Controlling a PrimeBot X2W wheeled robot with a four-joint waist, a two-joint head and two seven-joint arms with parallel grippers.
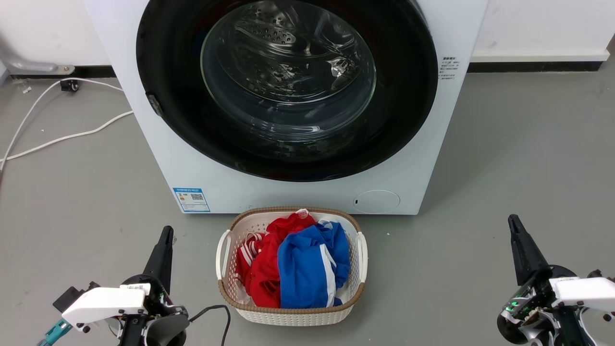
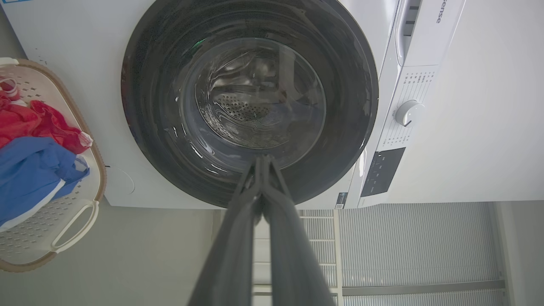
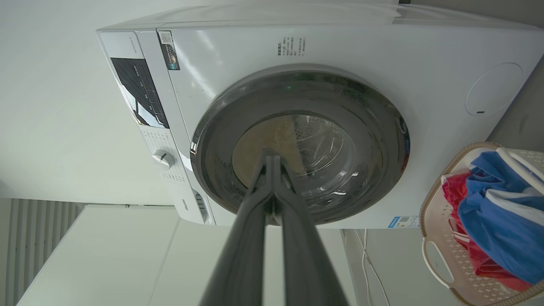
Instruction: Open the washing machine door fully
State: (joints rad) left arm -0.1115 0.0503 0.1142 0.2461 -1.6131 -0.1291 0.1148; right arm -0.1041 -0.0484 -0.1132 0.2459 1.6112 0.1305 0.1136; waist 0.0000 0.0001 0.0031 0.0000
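WASHER SHUT, ARMS BACK: The washing machine door sits closed, flush against the front of the white washing machine, its black ring and glass bowl facing you square on. You hold both arms low: the left gripper at the lower left and the right gripper at the lower right. Each is well apart from the machine and points towards it. Both sets of jaws are pressed together tip to tip and hold nothing, as each wrist view shows.

The move ahead turns on the door's left rim, where a small grey fitting breaks the black edge. It may be the catch, though it is too small to say for sure. If so, the door would swing on its right side, and your left gripper is the nearer one, with that rim ahead of it and higher up. The door is an upright flat disc, so you would likely come at its edge, not its face.

Between the grippers a laundry basket of red and blue clothes stands on the grey floor, just in front of the machine and below the door. A white cable trails at the left, and a pale wall runs behind.
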